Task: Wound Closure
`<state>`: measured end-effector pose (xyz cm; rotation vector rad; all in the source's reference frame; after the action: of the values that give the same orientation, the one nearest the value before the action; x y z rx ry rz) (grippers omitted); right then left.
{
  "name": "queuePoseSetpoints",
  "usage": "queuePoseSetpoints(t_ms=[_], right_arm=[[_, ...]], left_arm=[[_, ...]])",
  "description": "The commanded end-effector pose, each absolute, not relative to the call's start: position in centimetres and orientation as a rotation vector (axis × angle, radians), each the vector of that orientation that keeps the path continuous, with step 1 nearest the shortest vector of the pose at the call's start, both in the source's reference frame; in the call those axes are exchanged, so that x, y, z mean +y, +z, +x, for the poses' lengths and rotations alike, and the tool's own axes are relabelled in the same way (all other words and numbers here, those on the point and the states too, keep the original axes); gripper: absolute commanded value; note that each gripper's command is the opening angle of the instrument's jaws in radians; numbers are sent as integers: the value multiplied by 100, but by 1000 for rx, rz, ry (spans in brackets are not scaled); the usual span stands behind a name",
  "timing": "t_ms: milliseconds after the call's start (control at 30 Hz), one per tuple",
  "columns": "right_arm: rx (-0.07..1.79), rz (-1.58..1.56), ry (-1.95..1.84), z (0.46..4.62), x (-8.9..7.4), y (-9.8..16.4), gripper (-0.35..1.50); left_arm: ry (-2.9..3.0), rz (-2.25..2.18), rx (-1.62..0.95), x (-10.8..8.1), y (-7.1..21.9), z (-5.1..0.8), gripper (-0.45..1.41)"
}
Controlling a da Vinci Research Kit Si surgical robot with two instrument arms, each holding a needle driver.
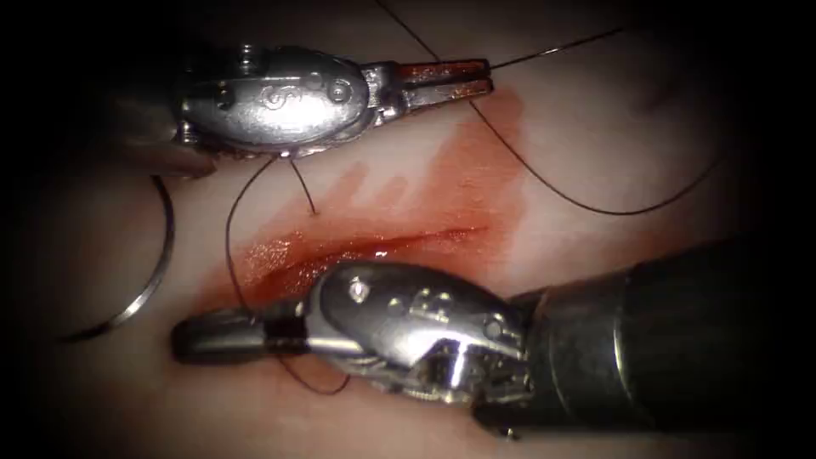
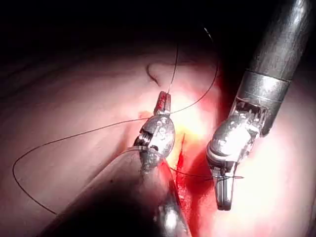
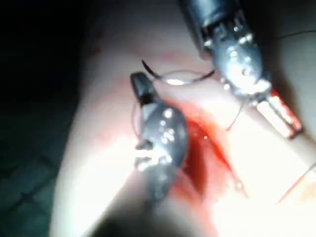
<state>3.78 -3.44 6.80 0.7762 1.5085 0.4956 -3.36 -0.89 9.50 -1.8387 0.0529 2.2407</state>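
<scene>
Endoscope view, left claw (image 1: 476, 76): enters from the picture's left above the cut, its jaws closed on the thread (image 1: 544, 174), which leaves the tips toward the upper right and also sweeps down in a wide loop over the tissue (image 1: 595, 110) on the far side of the cut.
Endoscope view, right claw (image 1: 217, 336): comes in from the picture's right and lies along the near side of the cut (image 1: 374, 246), jaws together and pointing left; a strand of thread crosses them and curls beneath, so they appear to pinch thread.
Endoscope view, needle (image 1: 149, 272): lies free at the left end of the cut, a curved arc held by neither tool, resting on the tissue surface as far as can be told; whether its tip is in the tissue cannot be made out.
Endoscope view, red fluid (image 1: 442, 183): pools in the cut and streaks the tissue above it.
Key relation: the needle sits just left of the right claw's tip, its arc running top to bottom, across that tool's long axis; the right claw is judged the nearer of the two.
Left wrist view: the left claw (image 2: 163, 102) grips thread at its tips, with a long strand (image 2: 59, 140) trailing away; the right claw (image 2: 224, 197) has thread lying across its jaws.
Right wrist view: the right claw (image 3: 139, 84) points at the needle (image 3: 173, 78), which lies just past its tip; the left claw (image 3: 281, 113) is across the cut.
</scene>
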Motion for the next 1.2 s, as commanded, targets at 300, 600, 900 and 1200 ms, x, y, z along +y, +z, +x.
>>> queuePoseSetpoints(t_ms=[300,600,900,1200], right_arm=[[1573,817,553,380,-344,679,-35],[1649,873,606,380,-342,674,-35],[1678,870,678,378,-336,669,78],[1742,835,758,349,-317,662,62]], left_arm=[[2226,-1874,67,-92,960,-343,-45],[2224,-1888,113,-98,980,-353,-45],[2225,-1906,106,-105,981,-350,-45],[2212,-1927,117,-126,975,-318,-45]])
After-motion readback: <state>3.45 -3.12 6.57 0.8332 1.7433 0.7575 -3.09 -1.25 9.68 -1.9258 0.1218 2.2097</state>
